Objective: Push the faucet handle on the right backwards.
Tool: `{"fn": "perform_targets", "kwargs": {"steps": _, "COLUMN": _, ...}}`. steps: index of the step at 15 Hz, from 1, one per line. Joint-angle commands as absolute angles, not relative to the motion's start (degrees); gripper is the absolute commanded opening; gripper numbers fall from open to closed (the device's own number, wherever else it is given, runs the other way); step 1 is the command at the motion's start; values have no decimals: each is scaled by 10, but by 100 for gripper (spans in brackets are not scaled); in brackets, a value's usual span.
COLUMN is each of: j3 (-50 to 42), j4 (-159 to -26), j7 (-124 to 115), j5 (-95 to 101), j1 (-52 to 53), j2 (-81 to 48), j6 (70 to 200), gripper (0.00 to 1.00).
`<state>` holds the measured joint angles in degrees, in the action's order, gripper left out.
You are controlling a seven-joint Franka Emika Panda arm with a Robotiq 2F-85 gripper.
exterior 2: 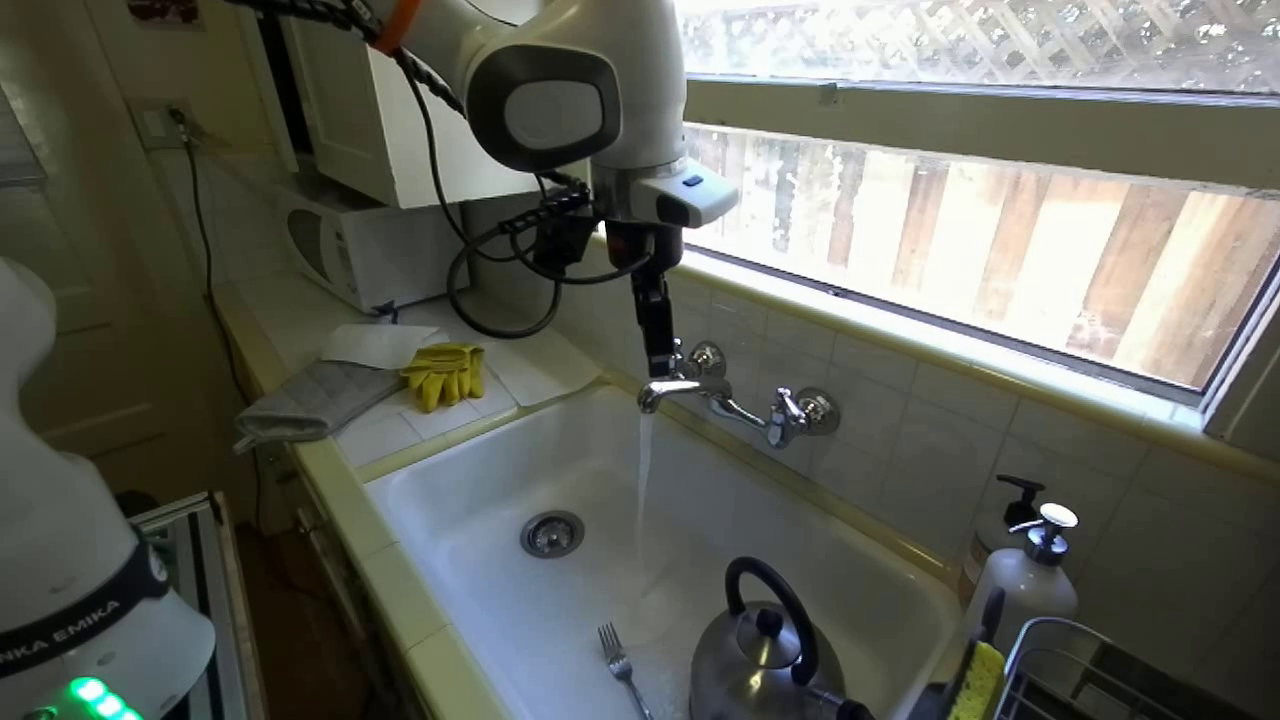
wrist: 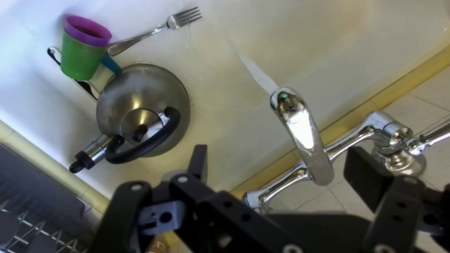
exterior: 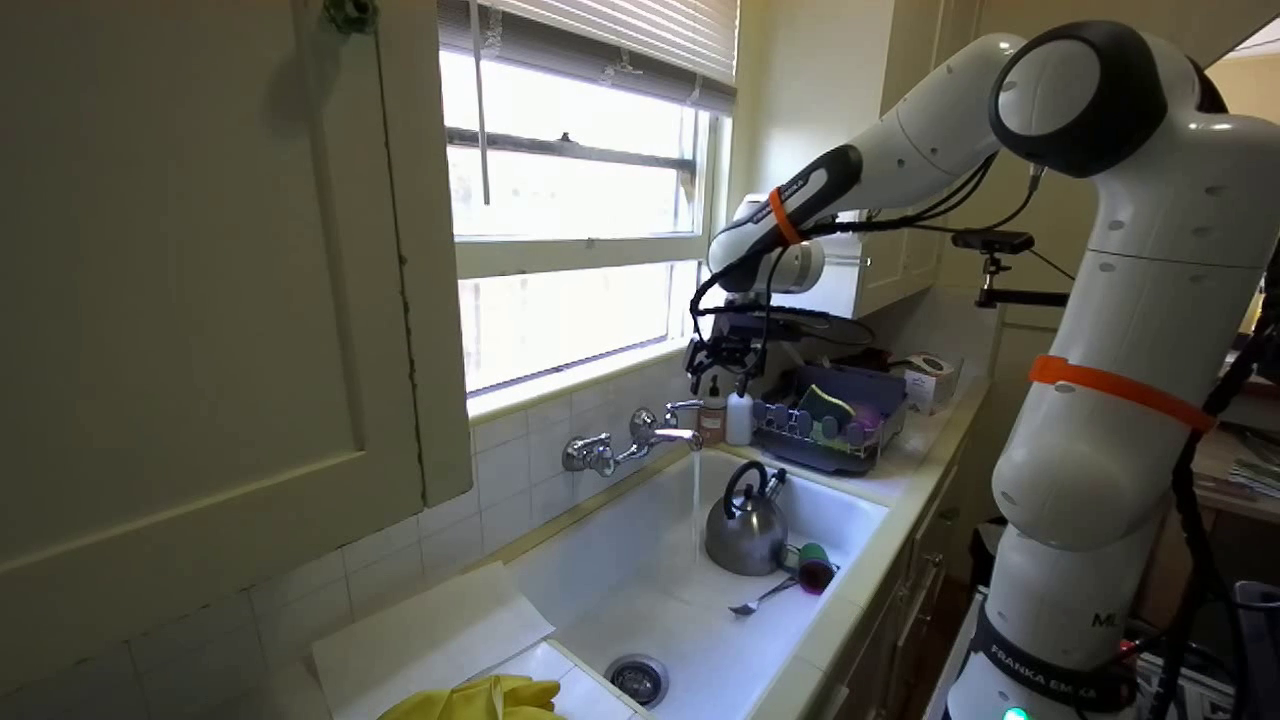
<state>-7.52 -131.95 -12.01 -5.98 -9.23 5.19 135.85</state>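
The chrome faucet spout (exterior: 680, 437) juts from the tiled wall with water running from it; it also shows in the wrist view (wrist: 306, 137). The right handle, on the kettle side, has a lever (exterior: 686, 405) and shows in an exterior view (exterior 2: 783, 415). In the wrist view its lever is hidden behind my gripper. The left handle (exterior: 598, 456) shows its lever at the right edge of the wrist view (wrist: 437, 136). My gripper (wrist: 283, 168) is open and empty, pointing down above the faucet, its fingers wide apart. It also shows in both exterior views (exterior: 718, 383) (exterior 2: 657, 362).
A steel kettle (exterior: 747, 535), a fork (exterior 2: 622, 668) and cups (wrist: 82, 49) lie in the white sink (exterior 2: 600, 470). Soap bottles (exterior 2: 1025, 580) and a dish rack (exterior: 825, 440) stand at the kettle end. Yellow gloves (exterior 2: 445, 375) lie at the drain end. The window sill (exterior 2: 900, 335) runs above the faucet.
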Motion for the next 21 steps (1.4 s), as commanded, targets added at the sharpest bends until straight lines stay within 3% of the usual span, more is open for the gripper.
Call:
{"fn": "perform_targets", "kwargs": {"steps": 1, "j3": -77, "j4": -1318, "j7": -121, "j5": -59, "j1": -90, "j2": 52, "j6": 1357, "gripper": 100}}
{"fn": "perform_targets", "kwargs": {"steps": 21, "j3": -108, "j4": -1126, "j7": -160, "j5": -68, "j1": -109, "j2": -187, "j6": 1380, "gripper": 100}}
